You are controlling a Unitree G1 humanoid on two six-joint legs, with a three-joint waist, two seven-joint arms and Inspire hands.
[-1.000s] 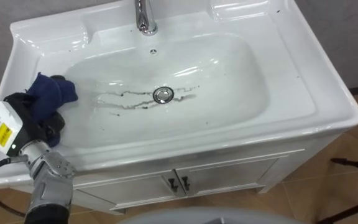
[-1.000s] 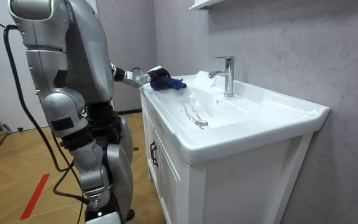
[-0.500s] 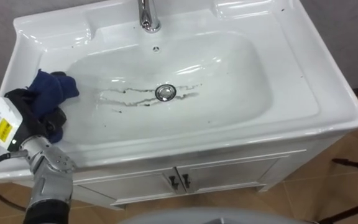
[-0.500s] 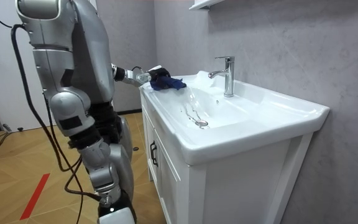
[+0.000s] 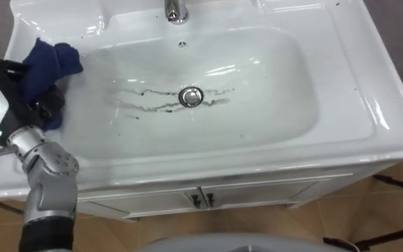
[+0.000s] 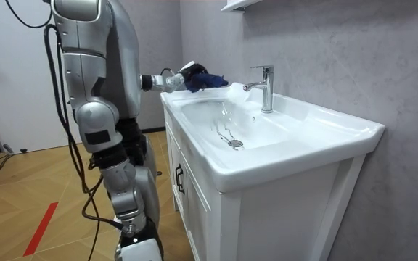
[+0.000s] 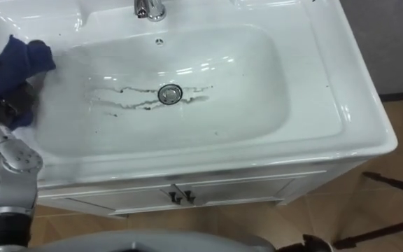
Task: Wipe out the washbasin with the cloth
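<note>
The robot stands at the long front side of a white cabinet point(image 6: 267, 217) that carries the basin point(image 5: 271, 105). Its left arm reaches over the basin's rim. The left hand point(image 5: 28, 94) is closed on a dark blue cloth point(image 5: 46, 61): the dark fingers point(image 5: 47, 106) are curled around the lower part of the cloth, and the rest of it stands out of the fingers in a crumpled bunch. The cloth is over the flat rim at the basin's left end. It is not possible to tell if it touches the rim.

The hollow of the bowl begins just to the right of the fingers. Farther to their right, in the middle of the bowl, is the round metal drain point(image 5: 191, 96). Thin dark streaks of dirt point(image 5: 142, 101) run from the drain toward the fingers and also a little way past it on the other side. Some small dark specks lie in the bowl and on the rim. The chrome faucet point(image 6: 265, 87) stands on the back rim, well apart from the fingers, beyond them and to the right. Below the front rim, to the lower right of the fingers, there are two cabinet doors with small dark handles point(image 5: 201, 199).
</note>
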